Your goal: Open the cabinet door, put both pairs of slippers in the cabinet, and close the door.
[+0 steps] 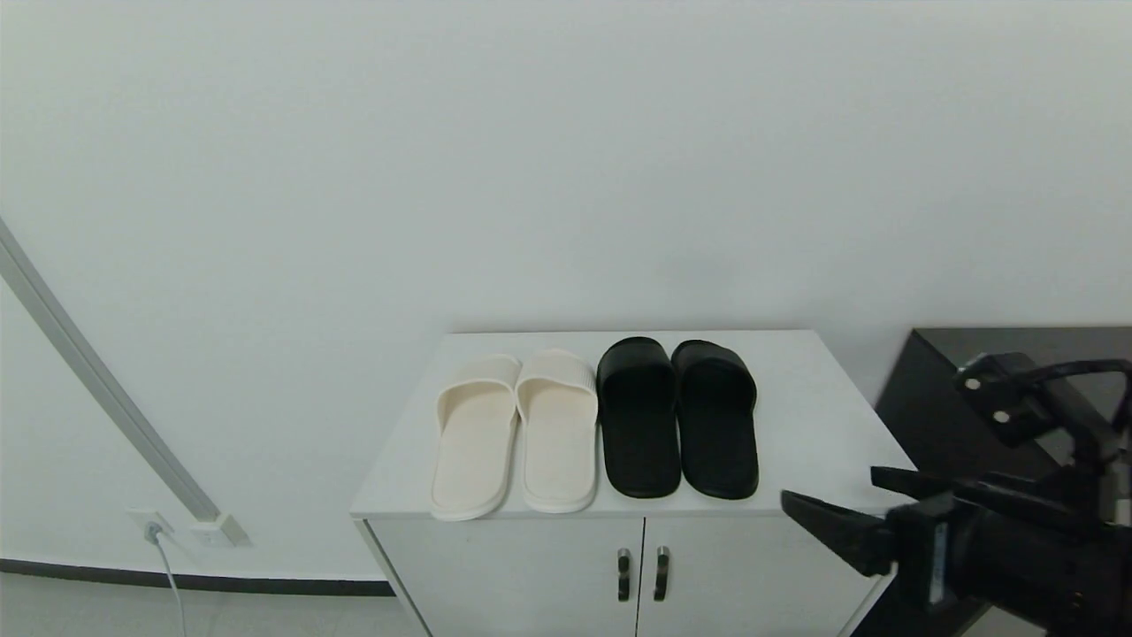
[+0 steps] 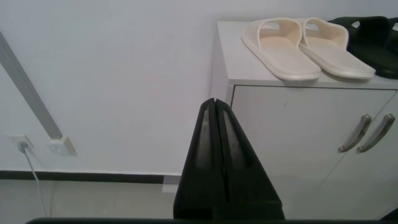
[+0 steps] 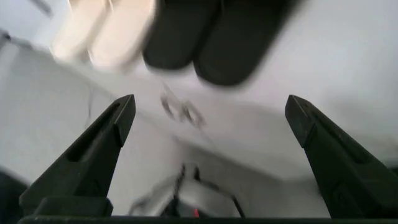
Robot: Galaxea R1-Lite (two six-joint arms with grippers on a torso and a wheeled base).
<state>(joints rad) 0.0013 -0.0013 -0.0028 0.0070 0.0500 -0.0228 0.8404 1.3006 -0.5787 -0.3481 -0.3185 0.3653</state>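
Right tool [image 1: 829,489] apart by the closed cabinet [image 1: 513,575], left tool [image 2: 214,106] together, white slippers [image 1: 473,442] and black slippers [image 1: 637,425] atop.

Cream slippers [image 1: 516,433], black slippers [image 1: 677,416] atop closed cabinet [image 1: 531,575].

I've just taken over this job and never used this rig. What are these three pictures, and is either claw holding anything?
This is a two-armed robot. The wide picture comes from a camera on its head, and the other two come from cameras on its wrists. In front stands a white cabinet with both doors closed and the handles in the middle. On top lie white slippers and black slippers, side by side. The right gripper is open and empty near the cabinet's front right corner. The left gripper is shut, holds nothing, and is off the cabinet's left side.
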